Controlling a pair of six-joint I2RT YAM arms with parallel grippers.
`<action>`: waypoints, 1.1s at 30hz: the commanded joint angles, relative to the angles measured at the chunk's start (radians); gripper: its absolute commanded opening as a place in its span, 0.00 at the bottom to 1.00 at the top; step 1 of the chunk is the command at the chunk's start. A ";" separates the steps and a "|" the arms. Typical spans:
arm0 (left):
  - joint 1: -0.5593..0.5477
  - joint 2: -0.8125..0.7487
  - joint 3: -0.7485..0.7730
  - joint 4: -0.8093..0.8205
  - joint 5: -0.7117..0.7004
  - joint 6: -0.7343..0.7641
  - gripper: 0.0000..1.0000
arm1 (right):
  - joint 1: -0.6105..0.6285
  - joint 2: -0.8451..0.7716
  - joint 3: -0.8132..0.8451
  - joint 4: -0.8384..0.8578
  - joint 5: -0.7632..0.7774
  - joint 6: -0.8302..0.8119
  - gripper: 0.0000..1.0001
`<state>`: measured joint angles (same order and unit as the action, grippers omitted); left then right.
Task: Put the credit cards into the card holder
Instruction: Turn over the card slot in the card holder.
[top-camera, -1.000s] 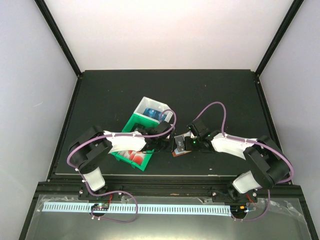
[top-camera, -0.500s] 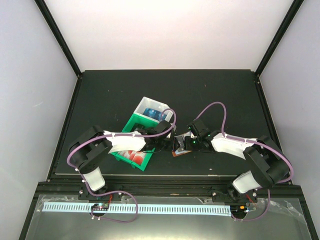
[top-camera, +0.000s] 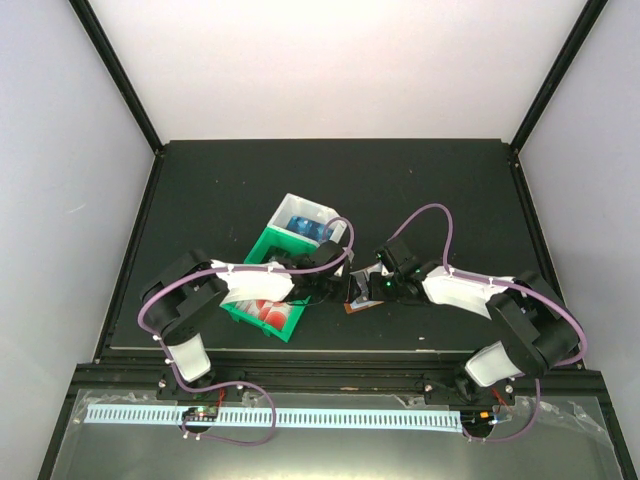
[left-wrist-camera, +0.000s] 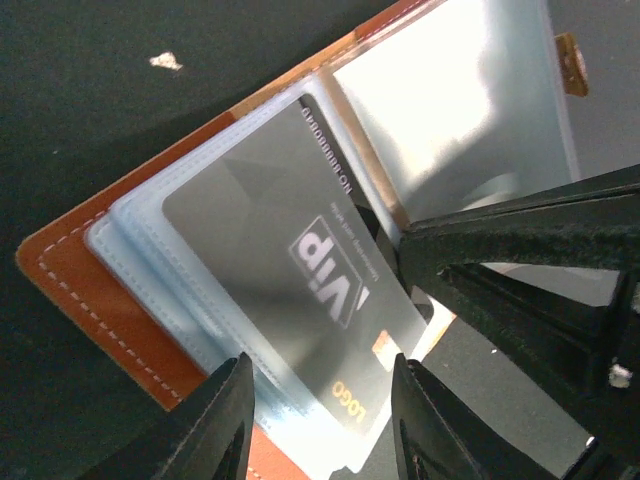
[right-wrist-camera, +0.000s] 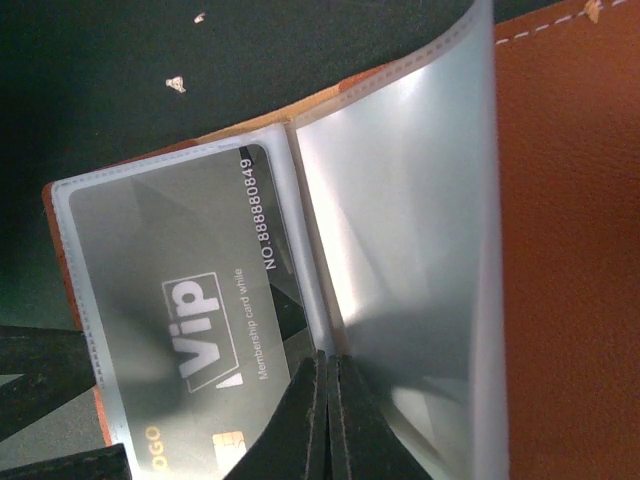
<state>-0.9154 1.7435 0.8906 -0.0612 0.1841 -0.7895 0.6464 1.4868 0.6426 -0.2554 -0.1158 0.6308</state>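
The holder (left-wrist-camera: 90, 300) lies open on the table (top-camera: 220, 190), near its front edge and between the two grippers, just right of a green tray (top-camera: 258, 250). Its brown leather cover faces down and its clear pockets face up. A grey card (right-wrist-camera: 180, 300) marked "ViP" sits inside the left pocket. The pocket's seam frames the card along its top and outer side. The card's end with the gold chip points towards the grippers.

The left gripper (left-wrist-camera: 322, 365) is released. Its fingers (left-wrist-camera: 235, 420) stand apart on either side of the card's chip end, with a gap showing at each side. They hover over the stack of pockets, and I cannot tell whether they touch it.

The right gripper (right-wrist-camera: 328, 370) is clenched, its fingers pressed together into a thin line at the holder's spine. They rest beside a clear pocket leaf, which stands up and curves away from the card. Behind that leaf the right half of the cover rises as a broad brown face with pale stitching.

In the tray, blue cards (top-camera: 300, 228) fill the white far compartment and red-and-white cards (top-camera: 270, 312) lie in the near one. The left arm crosses over the middle of the tray.

A few pale flecks (left-wrist-camera: 165, 62) dot the table beyond the holder.
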 joint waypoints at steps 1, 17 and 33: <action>0.007 0.013 0.038 0.014 0.022 0.013 0.39 | 0.006 0.043 -0.033 -0.008 -0.002 0.007 0.01; 0.007 0.025 0.052 0.085 0.093 0.005 0.33 | 0.007 0.035 -0.042 0.007 -0.018 0.016 0.01; 0.007 0.085 0.082 0.130 0.111 -0.164 0.18 | 0.007 0.001 -0.085 0.067 -0.073 0.080 0.01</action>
<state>-0.8871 1.8030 0.9218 -0.0097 0.2379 -0.9302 0.6380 1.4704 0.6033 -0.1909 -0.1318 0.6849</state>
